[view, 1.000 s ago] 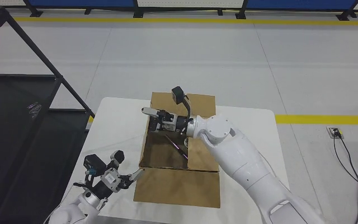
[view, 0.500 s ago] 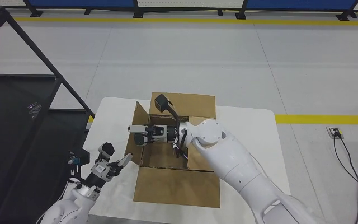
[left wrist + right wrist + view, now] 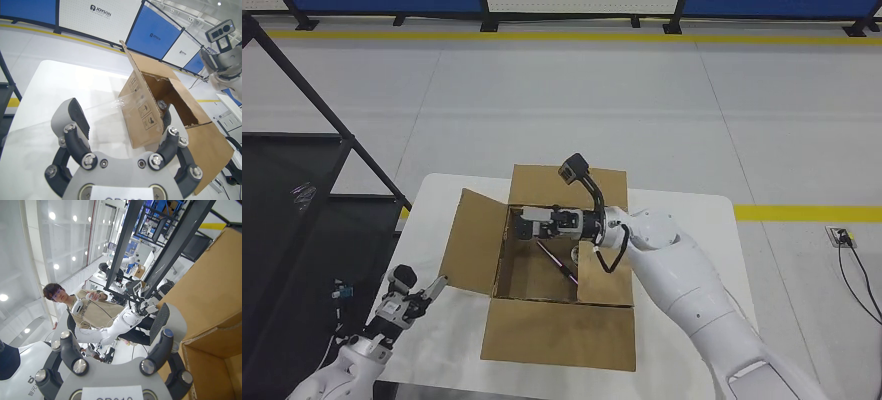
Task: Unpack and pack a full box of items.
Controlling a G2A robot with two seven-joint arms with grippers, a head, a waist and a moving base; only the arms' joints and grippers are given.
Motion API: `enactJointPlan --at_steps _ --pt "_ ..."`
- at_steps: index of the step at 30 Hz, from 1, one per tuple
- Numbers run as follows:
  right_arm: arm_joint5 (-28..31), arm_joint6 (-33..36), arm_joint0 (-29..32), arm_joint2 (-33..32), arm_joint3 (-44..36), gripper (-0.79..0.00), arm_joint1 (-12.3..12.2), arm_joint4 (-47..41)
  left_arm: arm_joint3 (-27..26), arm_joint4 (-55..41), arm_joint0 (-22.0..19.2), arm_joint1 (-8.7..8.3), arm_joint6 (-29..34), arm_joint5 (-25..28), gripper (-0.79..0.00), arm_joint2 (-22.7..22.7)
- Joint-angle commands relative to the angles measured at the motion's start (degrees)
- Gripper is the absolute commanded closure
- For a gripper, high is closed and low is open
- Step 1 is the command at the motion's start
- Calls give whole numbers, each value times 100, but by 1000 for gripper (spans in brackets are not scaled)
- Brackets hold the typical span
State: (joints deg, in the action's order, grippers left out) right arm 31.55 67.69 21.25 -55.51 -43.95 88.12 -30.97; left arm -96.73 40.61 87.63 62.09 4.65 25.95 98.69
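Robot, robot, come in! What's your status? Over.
Left gripper open, empty, short of the box. Right gripper open, empty, over the open box. Side flap sticks out toward left gripper.

A thin dark stick (image 3: 558, 259) on the floor of the box (image 3: 557, 335) is too small for me to name. My right gripper (image 3: 518, 222) covers the box's far-left inside corner. The left flap (image 3: 140, 102) hides most of a crinkled shiny thing (image 3: 161, 104) and part of one finger (image 3: 167, 118) of my left gripper (image 3: 121, 110).

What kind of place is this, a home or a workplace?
Probably a robotics test hall: blue and white partition panels, a yellow floor line, and a box on a white table.
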Motion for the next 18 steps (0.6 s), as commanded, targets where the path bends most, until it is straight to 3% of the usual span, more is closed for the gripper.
enactJointPlan --at_steps 1,9,18 --pt "-55 -66 140 -207 -193 -785 -101 105 155 14 -16 -5 119 -9 -785 0" --pt "-340 -224 661 -718 -1018 -785 -360 401 669 151 -172 -2 276 -87 -785 -116" --pt "-563 -315 952 -914 -1492 -785 -480 552 987 342 -331 -3 314 -152 -785 -194"
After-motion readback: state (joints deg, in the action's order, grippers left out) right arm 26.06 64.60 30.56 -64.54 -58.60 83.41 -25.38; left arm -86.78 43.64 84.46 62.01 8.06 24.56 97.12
